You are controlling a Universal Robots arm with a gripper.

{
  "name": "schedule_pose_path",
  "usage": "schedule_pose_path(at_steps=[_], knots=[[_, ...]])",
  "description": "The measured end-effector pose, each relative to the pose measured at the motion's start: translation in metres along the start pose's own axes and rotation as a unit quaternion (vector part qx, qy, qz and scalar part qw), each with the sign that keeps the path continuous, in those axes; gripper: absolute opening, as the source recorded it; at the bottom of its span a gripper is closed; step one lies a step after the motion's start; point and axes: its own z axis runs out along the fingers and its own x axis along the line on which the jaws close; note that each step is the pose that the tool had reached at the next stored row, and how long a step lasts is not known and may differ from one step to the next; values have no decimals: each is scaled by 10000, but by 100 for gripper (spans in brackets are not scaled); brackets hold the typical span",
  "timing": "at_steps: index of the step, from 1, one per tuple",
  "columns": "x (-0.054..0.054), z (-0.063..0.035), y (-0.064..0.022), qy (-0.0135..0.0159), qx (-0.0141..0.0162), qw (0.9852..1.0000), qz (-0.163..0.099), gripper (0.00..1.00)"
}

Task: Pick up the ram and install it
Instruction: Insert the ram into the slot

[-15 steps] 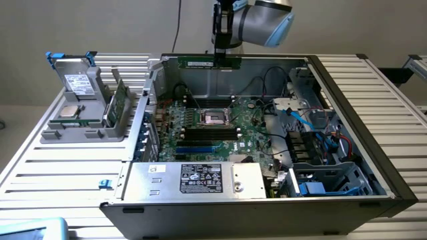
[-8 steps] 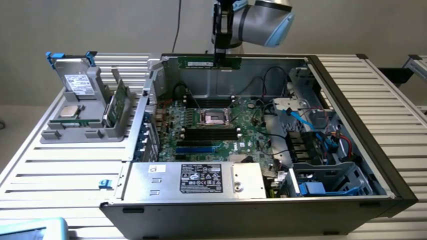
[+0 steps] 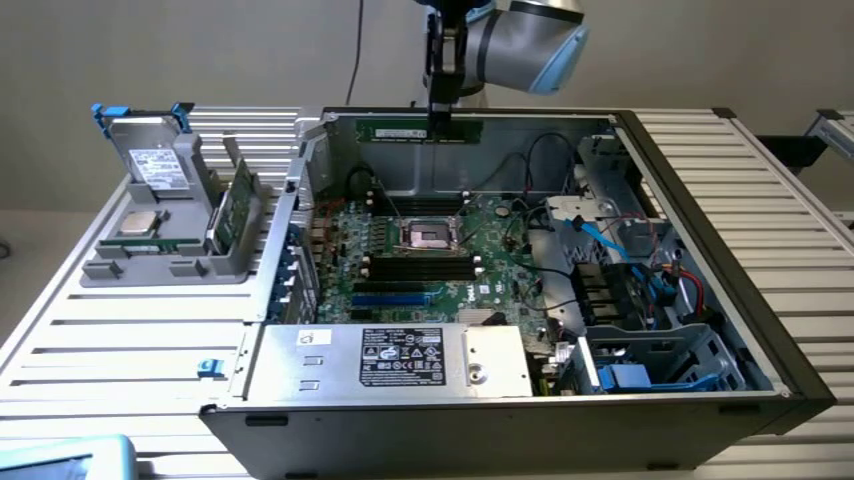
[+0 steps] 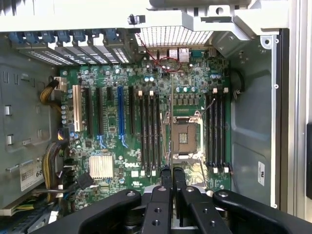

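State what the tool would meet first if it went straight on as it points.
Likely the motherboard, near the socket; the ram in the tool would touch first. Depth is unclear.

Showed a plain, pale beige wall [image 3: 174, 50] across the back, softly and evenly lit. Had a thin dark cable [image 3: 358, 60] hanging straight down it near the middle. Spread below as a wide table [image 3: 107, 350] of pale grey metal slats, reaching both edges of the exterior view.
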Motion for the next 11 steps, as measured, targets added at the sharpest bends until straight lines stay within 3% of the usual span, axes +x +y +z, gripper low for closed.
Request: schedule_pose_path(at_steps=[4,8,11], knots=[[13,48,-3,14,-12,10000,-16,13],[33,95,-10,20,-50,10000,-24,13],[46,116,-11,28,-54,10000,-31,13]])
